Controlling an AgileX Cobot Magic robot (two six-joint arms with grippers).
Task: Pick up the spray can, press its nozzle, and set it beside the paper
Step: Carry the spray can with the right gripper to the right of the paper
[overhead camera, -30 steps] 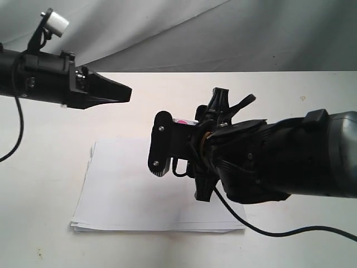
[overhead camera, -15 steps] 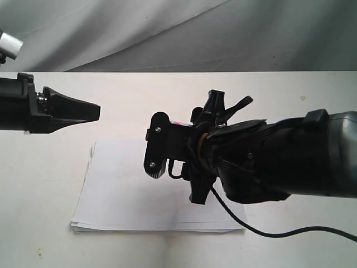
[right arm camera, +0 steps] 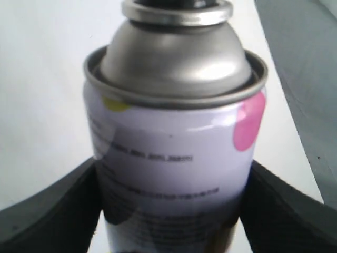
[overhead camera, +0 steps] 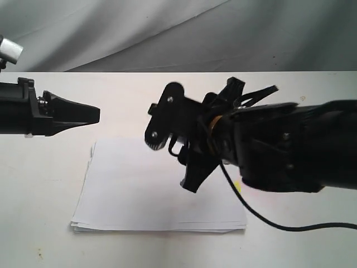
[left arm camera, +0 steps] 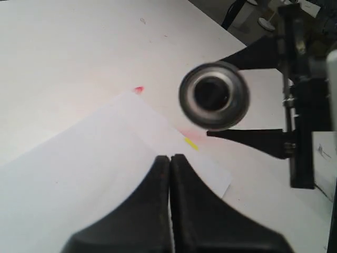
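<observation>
My right gripper [right arm camera: 172, 174] clamps the silver spray can [right arm camera: 174, 132] between both fingers, in the air above the paper [overhead camera: 139, 190]. The can's label shows a pink dot, a yellow dot and lines of print too blurred to read. Its black nozzle [right arm camera: 168, 3] tops the domed shoulder. Opposite, my left gripper [left arm camera: 169, 161] hangs empty with its fingers pressed together. Below, the paper's yellow tab [left arm camera: 191, 143] shows on the white table [overhead camera: 44, 223].
</observation>
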